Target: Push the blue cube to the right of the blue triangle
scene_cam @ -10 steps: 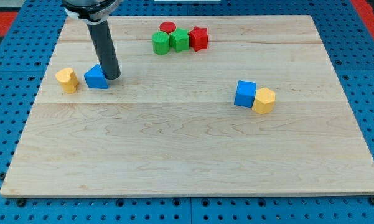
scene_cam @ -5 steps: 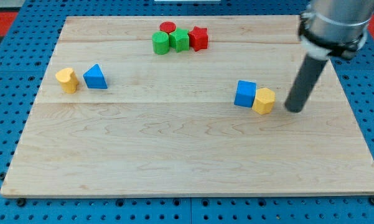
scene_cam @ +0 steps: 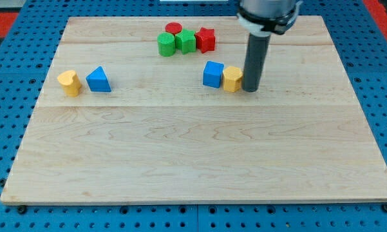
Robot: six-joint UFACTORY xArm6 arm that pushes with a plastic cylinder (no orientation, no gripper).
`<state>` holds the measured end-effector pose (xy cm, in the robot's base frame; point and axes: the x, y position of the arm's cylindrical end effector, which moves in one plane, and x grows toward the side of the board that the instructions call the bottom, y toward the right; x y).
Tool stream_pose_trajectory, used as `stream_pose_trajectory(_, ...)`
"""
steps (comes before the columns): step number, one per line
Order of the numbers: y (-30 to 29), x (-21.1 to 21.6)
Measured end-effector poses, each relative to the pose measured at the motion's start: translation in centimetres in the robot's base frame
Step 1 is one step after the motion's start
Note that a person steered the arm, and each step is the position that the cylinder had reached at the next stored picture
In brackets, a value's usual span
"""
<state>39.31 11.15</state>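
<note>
The blue cube [scene_cam: 213,74] sits on the wooden board a little above the middle of the view. A yellow block [scene_cam: 232,78] touches its right side. My tip [scene_cam: 250,89] stands right against the yellow block's right side. The blue triangle [scene_cam: 98,80] is far off at the view's left, well apart from the cube.
A yellow block [scene_cam: 69,83] lies just left of the blue triangle. At the view's top a cluster holds a red cylinder [scene_cam: 173,28], a green cylinder [scene_cam: 166,44], a green block [scene_cam: 185,41] and a red star [scene_cam: 206,40]. The board's edge [scene_cam: 199,201] borders blue pegboard.
My tip went from beside the blue triangle across to the right of the yellow block, then moved left and up. The blue cube and yellow block slid left and up together.
</note>
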Motion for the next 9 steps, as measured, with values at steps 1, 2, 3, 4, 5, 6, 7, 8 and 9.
stream_pose_trajectory(1, 0.8, -2.9)
stream_pose_trajectory(2, 0.1, -4.3)
stream_pose_trajectory(3, -0.7, -4.7)
stream_pose_trajectory(4, -3.7, -3.4)
stream_pose_trajectory(5, -10.5, -3.2)
stream_pose_trajectory(6, -15.6, -3.5)
stream_pose_trajectory(7, -14.2, -1.3)
stream_pose_trajectory(8, -13.9, 1.9)
stream_pose_trajectory(9, -23.7, 2.7)
